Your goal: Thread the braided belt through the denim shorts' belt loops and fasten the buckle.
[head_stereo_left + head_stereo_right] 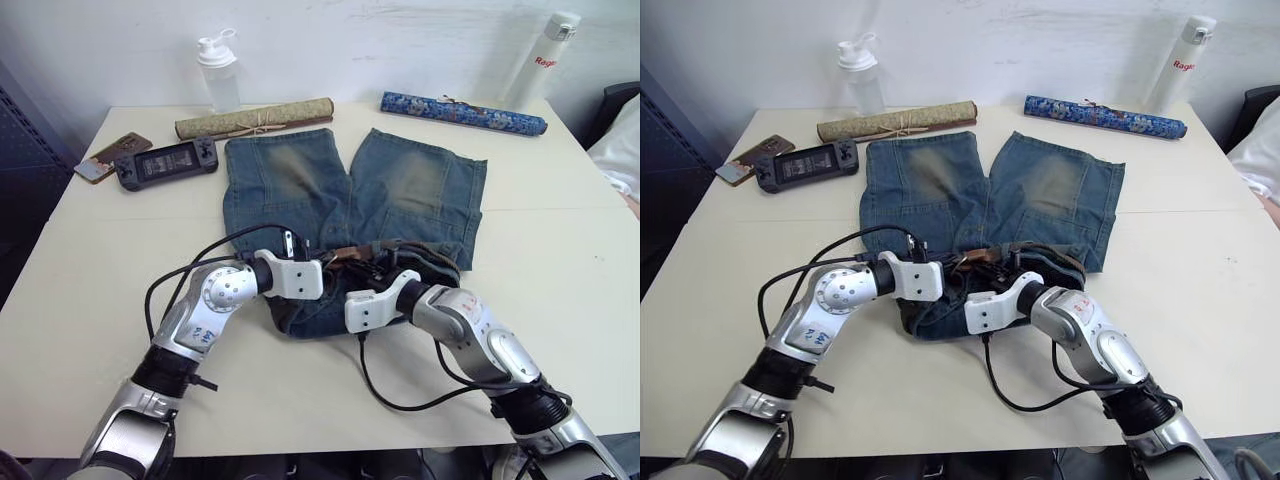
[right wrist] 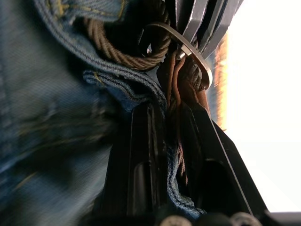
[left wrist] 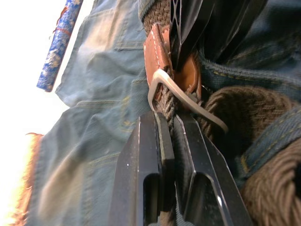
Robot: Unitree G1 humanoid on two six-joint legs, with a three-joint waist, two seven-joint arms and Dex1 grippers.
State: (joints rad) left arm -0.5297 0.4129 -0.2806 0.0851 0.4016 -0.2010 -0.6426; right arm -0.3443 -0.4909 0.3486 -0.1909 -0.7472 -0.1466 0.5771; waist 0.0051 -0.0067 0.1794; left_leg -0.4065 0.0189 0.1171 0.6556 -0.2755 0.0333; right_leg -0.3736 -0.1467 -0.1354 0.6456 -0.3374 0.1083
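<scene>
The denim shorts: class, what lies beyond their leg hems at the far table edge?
Behind the denim shorts lie a tan scroll and a blue scroll, both just beyond the hems.

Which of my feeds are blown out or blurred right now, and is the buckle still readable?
Left wrist view: the table past the faded blue denim shorts is overexposed white, yet the rounded silver metal buckle and olive-brown braided belt read crisply. Right wrist view: one side is blown out white, the near denim is smeared, and the buckle shows backlit. Head views: evenly lit, no glare.
</scene>
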